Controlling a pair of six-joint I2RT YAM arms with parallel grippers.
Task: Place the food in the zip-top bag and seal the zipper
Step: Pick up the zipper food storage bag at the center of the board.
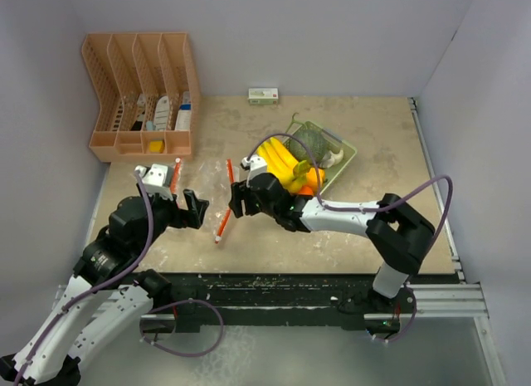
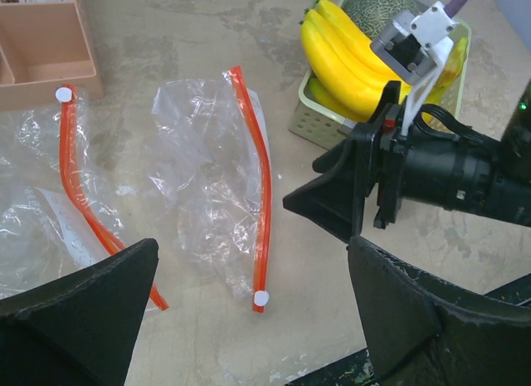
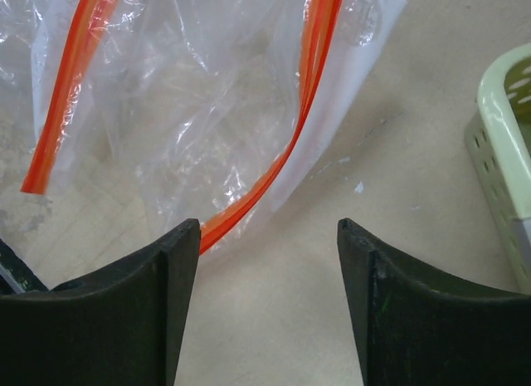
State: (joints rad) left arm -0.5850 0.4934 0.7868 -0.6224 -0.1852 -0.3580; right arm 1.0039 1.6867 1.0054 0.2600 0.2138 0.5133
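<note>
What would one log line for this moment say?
bag: empty | food: in basket | left jaws: open | right jaws: open, by zipper

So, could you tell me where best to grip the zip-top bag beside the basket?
Likely the orange zipper strip, at the end nearest the open right claw, coming from above astride it: that strip is the bag's one firm edge; the rest lies crumpled flat.

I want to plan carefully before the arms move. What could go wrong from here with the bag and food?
The right gripper and left gripper, both open, face each other closely over the bag; they may collide. The bag lies flat and crumpled, so a grasp may pinch both layers. The banana bunch looks bulky for its mouth.
</note>
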